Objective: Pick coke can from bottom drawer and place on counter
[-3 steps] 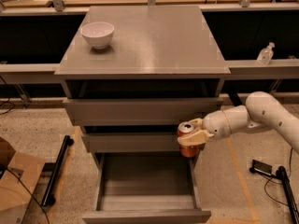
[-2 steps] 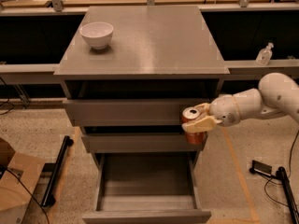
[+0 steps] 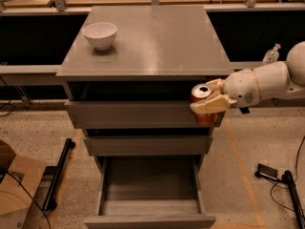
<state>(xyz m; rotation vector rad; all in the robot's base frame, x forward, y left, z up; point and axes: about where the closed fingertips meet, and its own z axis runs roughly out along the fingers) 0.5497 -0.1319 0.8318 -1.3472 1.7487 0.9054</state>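
So, hand (image 3: 208, 100): out at the front right corner of the grey cabinet, level with the uppermost drawer (image 3: 128, 113) and just under the lip of the top. It comes in from the right on a white arm (image 3: 267, 82).
Grip: the two tan fingers (image 3: 212, 106) are closed onto the coke can, one behind it and one across its front, with the can filling the gap between them.
Coke can (image 3: 202, 91): held in the air about upright, silver top with its opening facing up, the red-orange body showing below the front finger. It hangs in front of the right end of the uppermost drawer's face, below the top and well above the open drawer.
Surface (image 3: 157, 42): the wide grey top of the cabinet, slightly glossy. The can is not on it.
White bowl (image 3: 99, 35): on the surface near its back left corner, well away from the hand.
Middle drawer (image 3: 147, 145): set further back than the one above.
Bottom drawer (image 3: 148, 221): pulled far out toward me, its grey tray showing nothing inside.
Clear bottle (image 3: 270, 55): on the low rail to the right, behind the arm.
Cardboard box (image 3: 16, 187): on the speckled floor at lower left, beside a black bar (image 3: 58, 174).
Cabled black device (image 3: 269, 171): on the floor at lower right.
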